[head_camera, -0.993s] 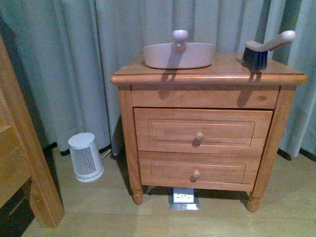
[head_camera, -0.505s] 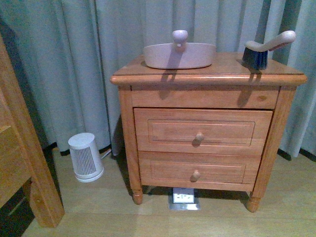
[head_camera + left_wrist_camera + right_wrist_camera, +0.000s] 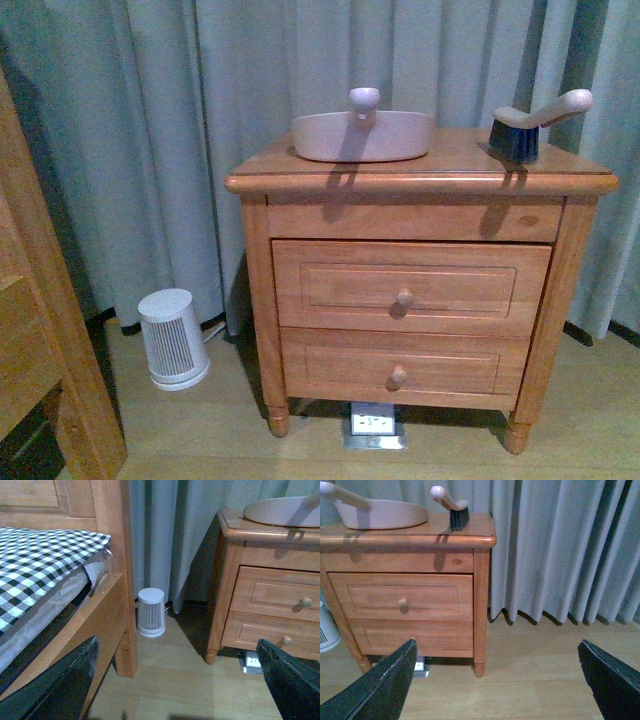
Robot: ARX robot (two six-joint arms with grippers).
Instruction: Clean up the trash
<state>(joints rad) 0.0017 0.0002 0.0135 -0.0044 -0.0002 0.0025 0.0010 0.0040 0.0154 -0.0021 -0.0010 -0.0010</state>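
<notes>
No crumpled white paper wad shows in any view; the trash is out of view. A mauve-grey dustpan [image 3: 364, 135] sits on top of a wooden nightstand [image 3: 410, 290], with a hand brush [image 3: 530, 125] at its right. The dustpan [image 3: 377, 512] and brush [image 3: 452, 507] also show in the right wrist view, and the dustpan's edge [image 3: 285, 511] in the left wrist view. My left gripper [image 3: 177, 680] is open and empty above the wooden floor. My right gripper [image 3: 497, 680] is open and empty above the floor, right of the nightstand. Neither arm shows in the front view.
A small white ribbed appliance [image 3: 172, 338] stands on the floor left of the nightstand. A floor socket [image 3: 372, 424] lies under the nightstand. A wooden bed frame [image 3: 107, 580] with a checked cover [image 3: 40, 560] is at the left. Grey curtains [image 3: 560, 545] hang behind.
The front view has shifted: the nightstand and the white appliance sit lower in the frame than a second ago. Nothing on the nightstand has moved.
</notes>
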